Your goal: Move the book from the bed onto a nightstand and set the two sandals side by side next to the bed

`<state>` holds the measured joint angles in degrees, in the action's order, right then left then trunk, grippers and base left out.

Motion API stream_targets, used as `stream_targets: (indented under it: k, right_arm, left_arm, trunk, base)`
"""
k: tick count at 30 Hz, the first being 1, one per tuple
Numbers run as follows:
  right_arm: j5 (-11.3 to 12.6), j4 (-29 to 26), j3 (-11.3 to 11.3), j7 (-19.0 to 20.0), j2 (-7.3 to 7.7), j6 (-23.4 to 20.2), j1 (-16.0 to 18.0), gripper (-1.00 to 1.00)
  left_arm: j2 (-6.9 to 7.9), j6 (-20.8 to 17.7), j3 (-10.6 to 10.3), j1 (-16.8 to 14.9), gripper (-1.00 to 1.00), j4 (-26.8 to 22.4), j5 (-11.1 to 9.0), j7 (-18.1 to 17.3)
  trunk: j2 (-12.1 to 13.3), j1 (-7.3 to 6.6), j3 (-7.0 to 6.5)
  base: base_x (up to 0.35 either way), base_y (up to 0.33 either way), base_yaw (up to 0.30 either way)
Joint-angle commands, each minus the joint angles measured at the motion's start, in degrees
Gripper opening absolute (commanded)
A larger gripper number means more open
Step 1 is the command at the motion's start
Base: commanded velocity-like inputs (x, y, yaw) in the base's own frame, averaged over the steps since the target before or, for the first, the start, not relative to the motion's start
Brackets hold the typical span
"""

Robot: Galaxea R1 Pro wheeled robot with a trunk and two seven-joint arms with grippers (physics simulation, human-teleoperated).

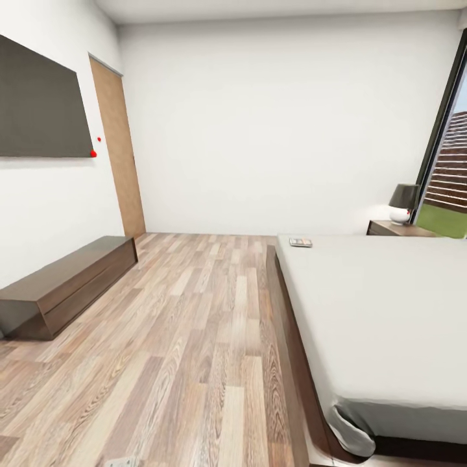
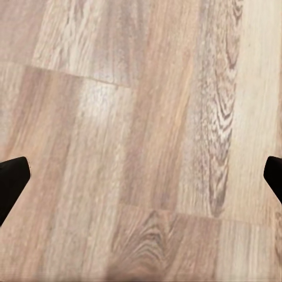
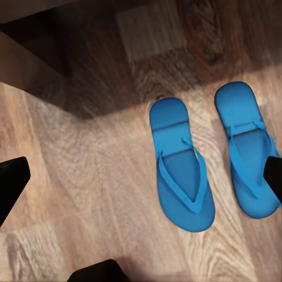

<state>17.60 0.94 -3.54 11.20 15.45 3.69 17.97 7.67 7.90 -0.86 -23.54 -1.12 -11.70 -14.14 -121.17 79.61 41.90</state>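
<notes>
On the right of the bedroom, the bed [image 1: 383, 311] takes up most of the space, a pale grey-white mattress on a dark brown frame running from near me to the far wall. Wood-plank floor [image 1: 188, 324] covers the rest, with a low brown cabinet [image 1: 65, 285] along the left wall under a dark wall screen [image 1: 40, 100]. At the far right corner a nightstand [image 1: 395, 228] carries a lamp [image 1: 403, 202] beside the window.

The book [image 1: 300, 242] lies flat on the far left corner of the mattress, well apart from the nightstand. It is small and thin, with a pale cover I cannot read from here. I judge it light and a little flexible, so I would take it by an edge overhanging my lower finger, or pinch it across the spine.

Below my right wrist, the two sandals [image 3: 179, 167] lie side by side on the floor, bright blue, just beside a dark shadowed edge. They look soft and light.

My left jaws [image 2: 141, 179] stand wide over bare planks, holding nothing. My right jaws [image 3: 141, 182] are wide too, empty above the sandals.
</notes>
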Motion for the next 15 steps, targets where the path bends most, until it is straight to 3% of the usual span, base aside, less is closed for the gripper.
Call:
stream_targets:
  k: [1,8,15]
  right_arm:
    - [0.25,0.11,-0.33,0.32,0.02,0.18,0.04,1.0]
    - [0.21,0.12,-0.33,0.32,0.0,0.17,0.04,1.0]
    - [-0.09,0.19,-0.33,0.37,-0.13,0.1,0.04,1.0]
  left_arm:
    - [0.03,0.15,-0.12,0.0,1.0,0.07,-0.44,-0.25]
    - [0.03,0.18,-0.11,0.07,1.0,0.07,-0.43,-0.19]
    - [-0.02,0.19,-0.15,0.07,1.0,0.07,-0.43,-0.19]
  trunk:
    - [0.39,-0.24,-0.13]
    - [3.2,-1.77,-1.38]
    - [6.0,-3.31,-2.64]
  base:
    - [0.0,0.0,0.0]
    - [0.0,0.0,0.013]
    - [0.0,0.0,0.229]
